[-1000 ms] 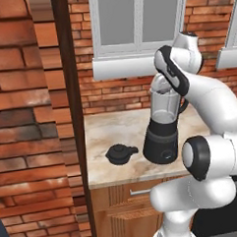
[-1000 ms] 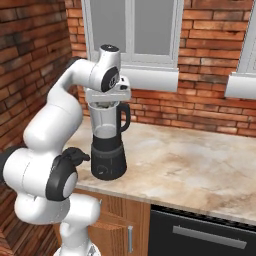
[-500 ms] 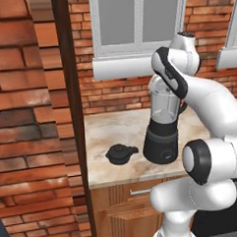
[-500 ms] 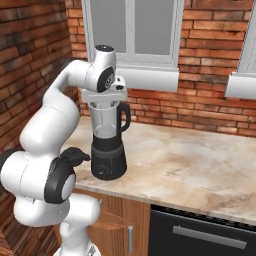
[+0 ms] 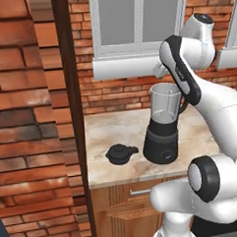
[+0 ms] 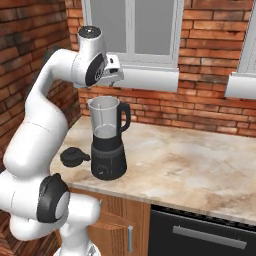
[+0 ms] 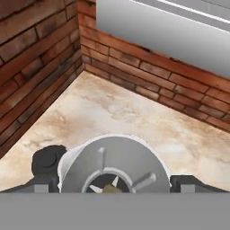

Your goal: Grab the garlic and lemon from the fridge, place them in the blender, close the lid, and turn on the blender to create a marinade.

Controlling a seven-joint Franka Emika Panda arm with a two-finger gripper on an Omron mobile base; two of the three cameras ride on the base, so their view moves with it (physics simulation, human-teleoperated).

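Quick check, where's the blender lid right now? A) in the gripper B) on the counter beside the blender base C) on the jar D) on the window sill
B: the lid lies flat on the counter next to the blender, whose jar mouth is uncovered.

Blender (image 6: 108,145) upright on the marble table (image 6: 200,165), near its front edge, jar mouth uncovered. Lid (image 6: 73,156) lies on the table just left of the blender base, apart from it. My end effector (image 6: 114,75) hangs above the jar mouth, holding nothing. Brick wall and window (image 6: 132,30) behind.
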